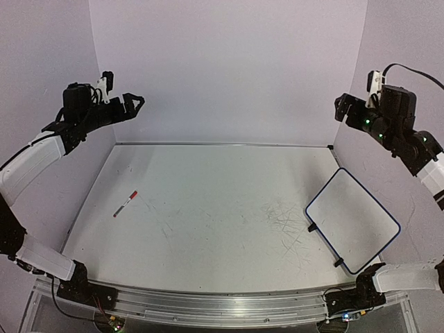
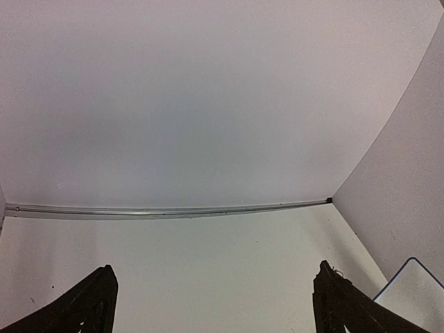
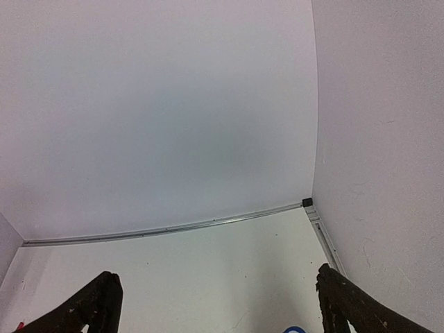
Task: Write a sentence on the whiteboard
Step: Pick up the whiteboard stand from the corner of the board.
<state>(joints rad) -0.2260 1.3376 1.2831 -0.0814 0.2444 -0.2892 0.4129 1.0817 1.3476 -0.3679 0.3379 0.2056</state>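
Below right tool [image 1: 340, 109] | whiteboard [image 1: 354, 220] flat, well apart | jaws spread

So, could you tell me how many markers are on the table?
1: a red-capped marker lies at the left of the table, apart from the whiteboard at the right; none seems hidden.

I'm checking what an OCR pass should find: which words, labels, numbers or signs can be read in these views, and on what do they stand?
No text can be read in any view.
The whiteboard is blank, with no writing on it.
The marker: any print on its barrel is too small to read.
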